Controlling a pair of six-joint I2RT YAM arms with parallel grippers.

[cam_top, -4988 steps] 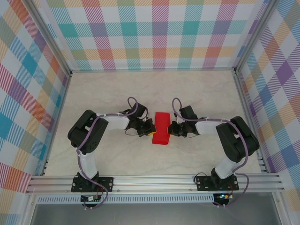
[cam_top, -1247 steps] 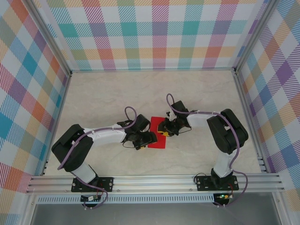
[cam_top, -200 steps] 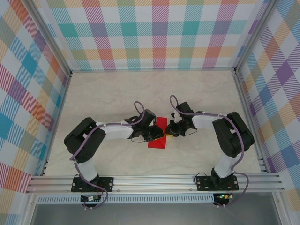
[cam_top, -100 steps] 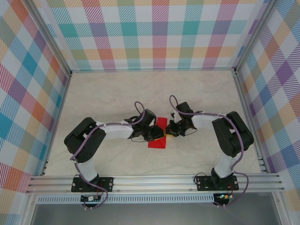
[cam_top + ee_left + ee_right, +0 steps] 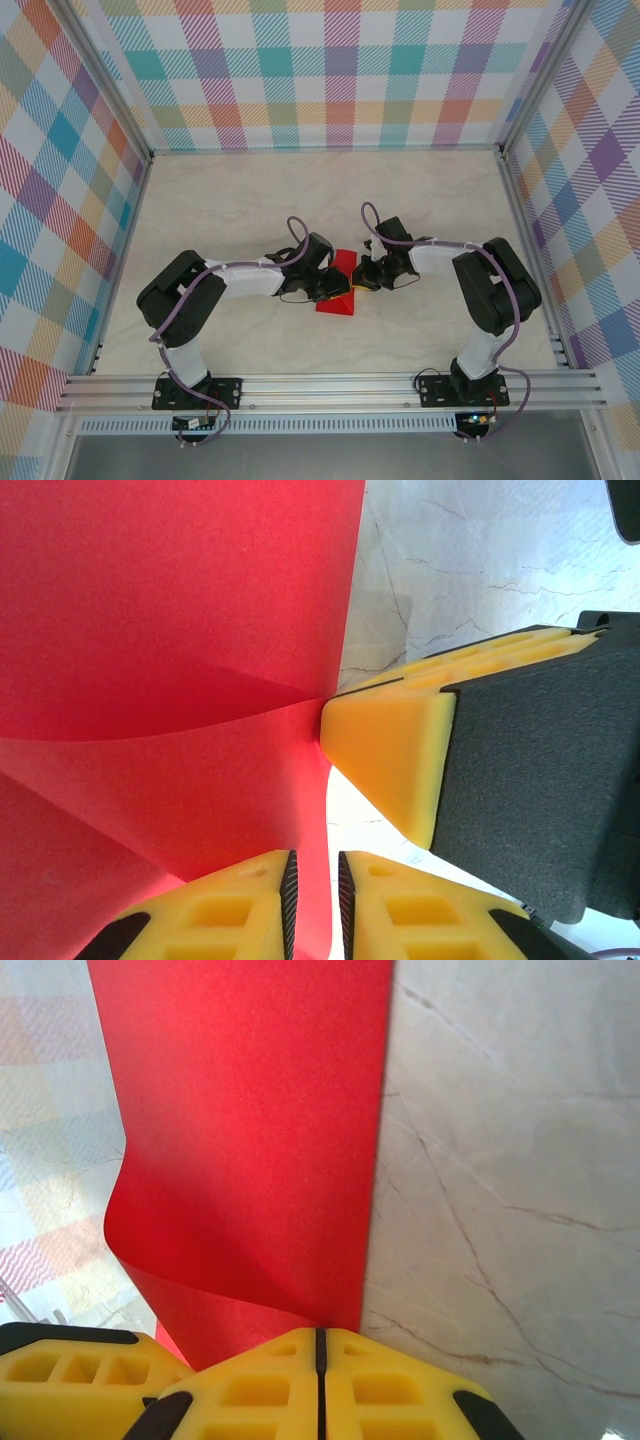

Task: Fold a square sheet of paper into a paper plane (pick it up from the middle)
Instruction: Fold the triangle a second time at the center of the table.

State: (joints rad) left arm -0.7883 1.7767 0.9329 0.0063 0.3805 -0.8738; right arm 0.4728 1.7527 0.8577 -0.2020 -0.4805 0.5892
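The square sheet of paper (image 5: 336, 304) is bright red and lies partly folded at the table's middle, between both grippers. In the left wrist view the paper (image 5: 180, 610) shows a flap bent over along a soft crease. My left gripper (image 5: 312, 890) sits on that flap, its jaws a narrow gap apart, with the flap's edge showing in the gap. My right gripper (image 5: 320, 1335) is shut, its joined tips pressed at the paper's (image 5: 250, 1110) right edge where the flap starts. From above, the left gripper (image 5: 342, 292) and right gripper (image 5: 361, 284) nearly touch.
The pale marble tabletop (image 5: 230, 200) is walled by checked panels on three sides, with metal rails along the near edge. Both arms reach inward from their bases at the bottom.
Long ago the paper was a longer strip with the grippers at its sides. Over the last second both grippers hold their places and the paper's near end has drawn in slightly.
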